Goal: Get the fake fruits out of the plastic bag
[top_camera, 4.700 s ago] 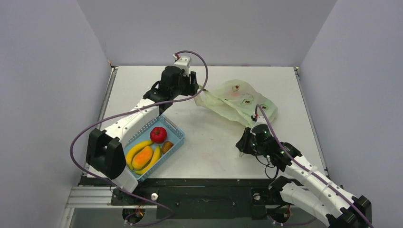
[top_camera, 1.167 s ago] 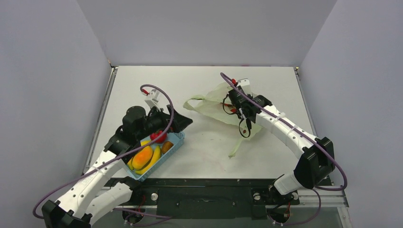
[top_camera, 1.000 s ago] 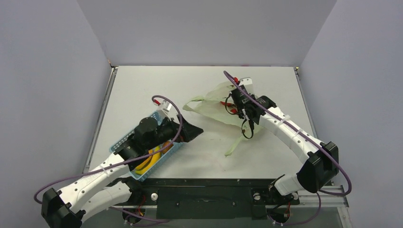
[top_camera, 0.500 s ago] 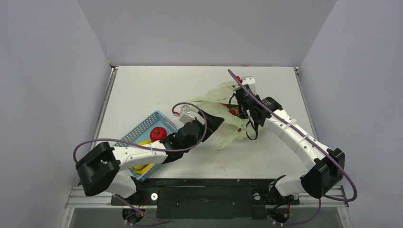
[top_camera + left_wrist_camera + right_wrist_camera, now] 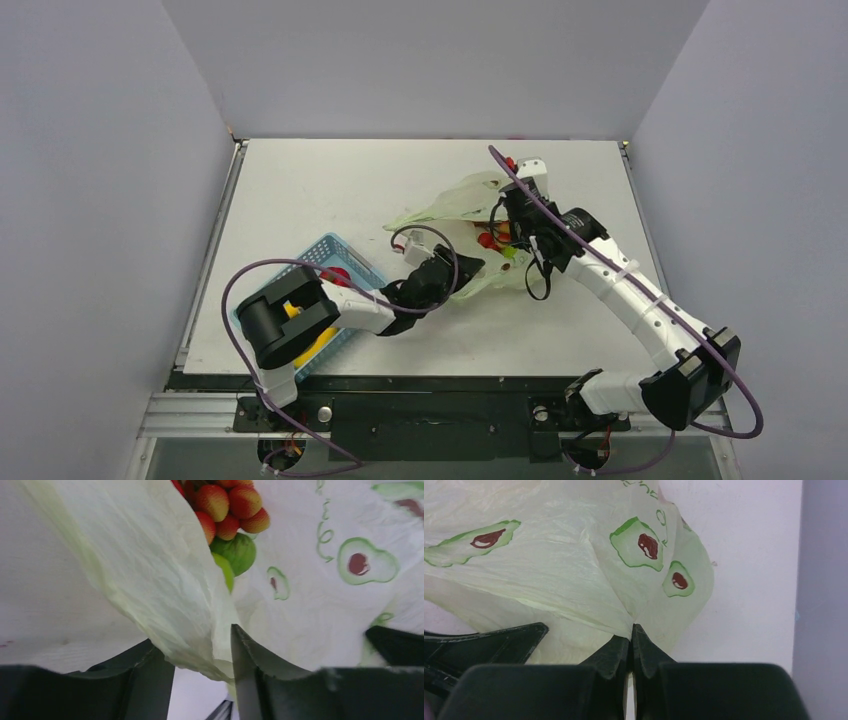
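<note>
The plastic bag (image 5: 462, 203) lies at the table's middle right, pale yellow-green with avocado prints. My right gripper (image 5: 508, 218) is shut on a fold of the bag (image 5: 549, 570) and holds it up; in the right wrist view the gripper (image 5: 631, 630) pinches the film. My left gripper (image 5: 466, 267) is open at the bag's near edge. In the left wrist view the gripper (image 5: 200, 652) has a loose fold of the bag (image 5: 150, 565) between its fingers. Inside the bag I see the red-pink berry cluster (image 5: 230, 505), a darker green fruit (image 5: 242, 552) and a light green one (image 5: 226, 573). Red (image 5: 487, 240) and green (image 5: 510, 254) fruits show at the bag's mouth.
The blue lattice basket (image 5: 312, 256) sits at the near left under the left arm, with a red tomato (image 5: 338, 274) and yellow bananas (image 5: 291, 311) in it. Grey walls close in the table on three sides. A left finger (image 5: 489, 640) shows in the right wrist view.
My left arm has swung from over the basket across to the bag's near edge. My right gripper has moved slightly back and right with the bag, and the fruits now show.
</note>
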You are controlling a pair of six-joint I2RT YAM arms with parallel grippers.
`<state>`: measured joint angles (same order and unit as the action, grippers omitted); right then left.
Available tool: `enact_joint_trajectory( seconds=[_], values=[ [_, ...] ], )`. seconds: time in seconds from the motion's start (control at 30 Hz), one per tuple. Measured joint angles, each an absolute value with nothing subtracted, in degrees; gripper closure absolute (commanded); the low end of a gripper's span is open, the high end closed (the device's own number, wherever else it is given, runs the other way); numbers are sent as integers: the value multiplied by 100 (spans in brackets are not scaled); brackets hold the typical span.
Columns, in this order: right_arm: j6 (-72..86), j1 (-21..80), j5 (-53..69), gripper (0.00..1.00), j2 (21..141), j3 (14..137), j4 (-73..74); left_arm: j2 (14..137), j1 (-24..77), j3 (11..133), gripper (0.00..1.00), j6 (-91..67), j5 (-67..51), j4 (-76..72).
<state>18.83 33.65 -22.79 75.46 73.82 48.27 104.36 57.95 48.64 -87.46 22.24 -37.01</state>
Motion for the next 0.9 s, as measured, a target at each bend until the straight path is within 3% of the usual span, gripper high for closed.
enact_joint_trajectory(
  seconds=[0.03,0.07,0.5,0.57,0.6,0.63,0.7,0.8,0.9],
  values=[
    [1861,3352,-2340,100,7522,7387,4847,10436,5795,4751,94,-8715,2224,-3758],
    [1837,3328,-2423,100,7498,7408,4886,10436,5793,4641,98,-8663,2226,-3809],
    [1448,2021,-2703,100,6914,8077,5155,9789,5935,3181,100,-7435,2300,-3559],
    [1413,1955,-2635,100,6910,8101,5177,9673,6082,3179,94,-7293,2314,-3514],
    [1404,1951,-2571,99,6910,8101,5188,9603,6143,3179,82,-7216,2307,-3481],
    [1400,1949,-2491,96,6910,8101,5216,9535,6193,3179,76,-7124,2287,-3450],
    [1411,1957,-2327,85,6901,8093,5275,9391,6226,3192,63,-6925,2215,-3352],
    [1525,2040,-2150,59,6768,7891,5349,9085,6219,3234,44,-6600,2126,-3109],
    [1699,2427,-2158,42,6525,7620,5570,8648,6217,3297,34,-6230,1955,-2915]
  ],
)
